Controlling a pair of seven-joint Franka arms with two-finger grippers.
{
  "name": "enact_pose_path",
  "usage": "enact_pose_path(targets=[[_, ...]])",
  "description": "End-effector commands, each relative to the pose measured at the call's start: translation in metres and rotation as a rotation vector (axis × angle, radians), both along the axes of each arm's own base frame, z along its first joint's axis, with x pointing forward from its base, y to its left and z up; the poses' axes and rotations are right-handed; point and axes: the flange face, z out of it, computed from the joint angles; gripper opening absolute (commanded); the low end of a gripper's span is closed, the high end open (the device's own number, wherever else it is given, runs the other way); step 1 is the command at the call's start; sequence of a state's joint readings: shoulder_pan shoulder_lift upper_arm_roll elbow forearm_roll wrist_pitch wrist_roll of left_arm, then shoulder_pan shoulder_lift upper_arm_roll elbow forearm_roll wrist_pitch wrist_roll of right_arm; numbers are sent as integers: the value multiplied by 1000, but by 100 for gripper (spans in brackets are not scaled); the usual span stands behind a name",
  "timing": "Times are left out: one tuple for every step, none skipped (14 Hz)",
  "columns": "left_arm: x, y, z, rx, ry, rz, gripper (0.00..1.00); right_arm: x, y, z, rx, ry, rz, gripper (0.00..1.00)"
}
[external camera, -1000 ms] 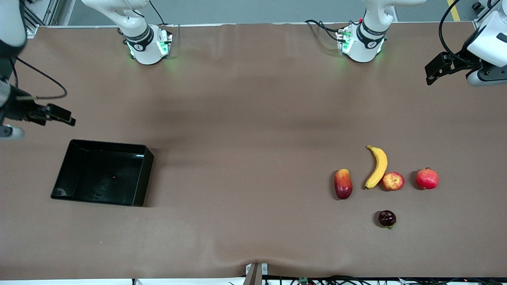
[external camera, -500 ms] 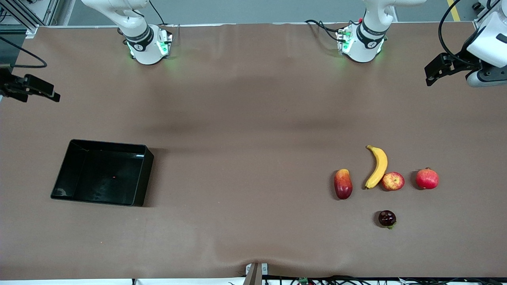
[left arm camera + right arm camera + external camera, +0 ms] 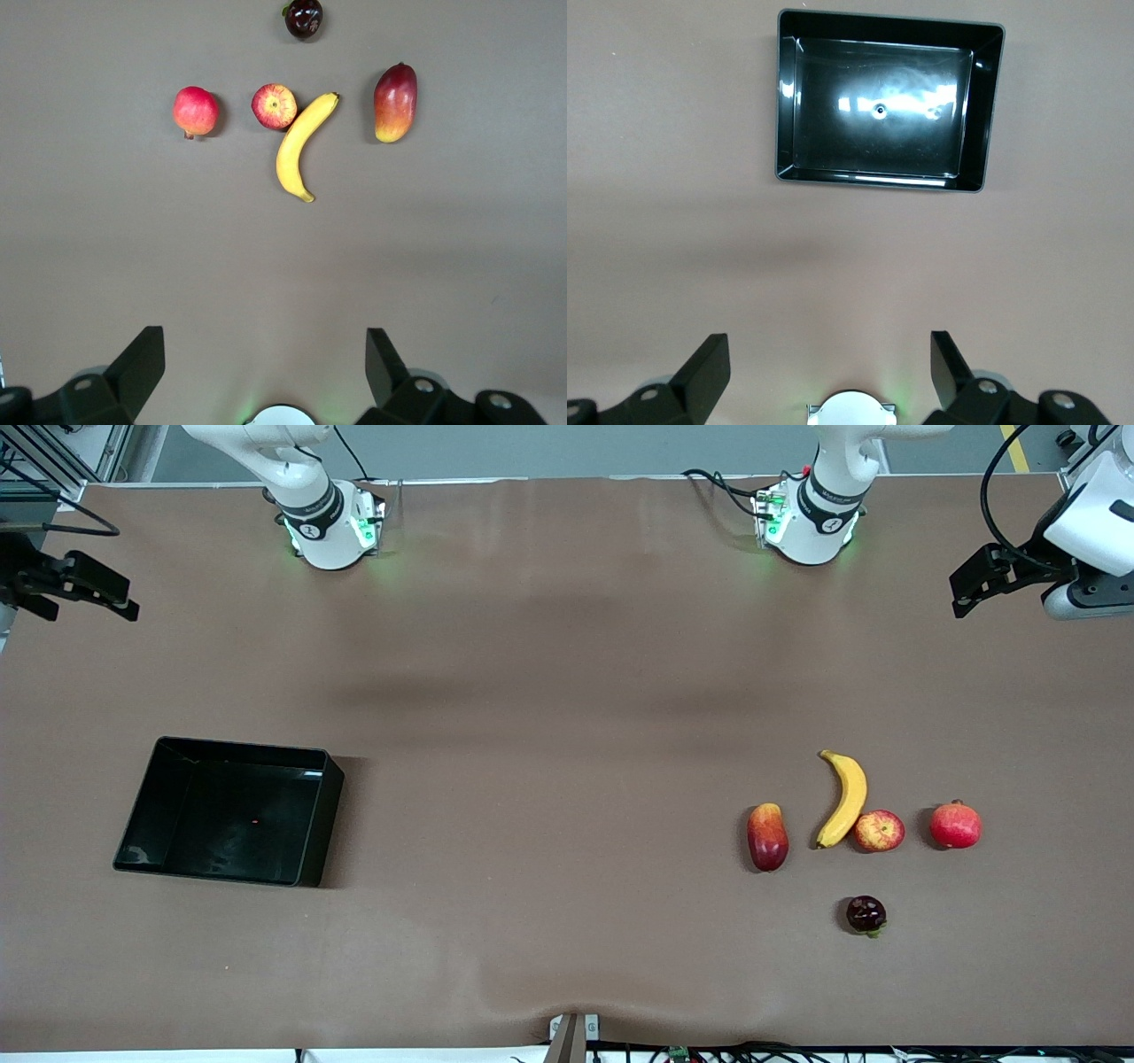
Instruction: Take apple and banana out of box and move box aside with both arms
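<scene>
The right gripper and left gripper hung wide open and empty over opposite table ends. Well below the right one lay the empty box; below the left, the banana touched the apple — a nudge could likely roll it. Both sat well clear of the table edge — ample room between them.
</scene>
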State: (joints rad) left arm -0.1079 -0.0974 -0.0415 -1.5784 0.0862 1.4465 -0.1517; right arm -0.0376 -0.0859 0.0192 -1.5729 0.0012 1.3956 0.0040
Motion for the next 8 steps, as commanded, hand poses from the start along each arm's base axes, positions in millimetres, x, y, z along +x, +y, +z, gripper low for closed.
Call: enact_pose_path(targets=[[-3,-2,3,-20,-9,-3,100,-4,-5,-4,-21,-20,-22,100],[-2,-2,3,-20,-9,-3,100,-2,-5,-4,-20,-25,-24,100],[-1,-2,4,-21,-10,-5,100,-2,-5,-5,-15,-27,-26,100],[-1,-1,6,-21,-13,-3,100,0,-6,-6,-9,-27,-28,100],[0,1,5,-21,-9,-4,100,0,-6,-7,-7,-25,-28,100],[0,2,5,-31,-8,-4,100,0,-5,-6,-6,-27,-27,100],[0,4,5,-44,-6,0,100,0,-5,-6,-6,-27,-27,100],[0,5,5,-55,-5,2,100,0,-6,-5,-6,-28,-28,100]])
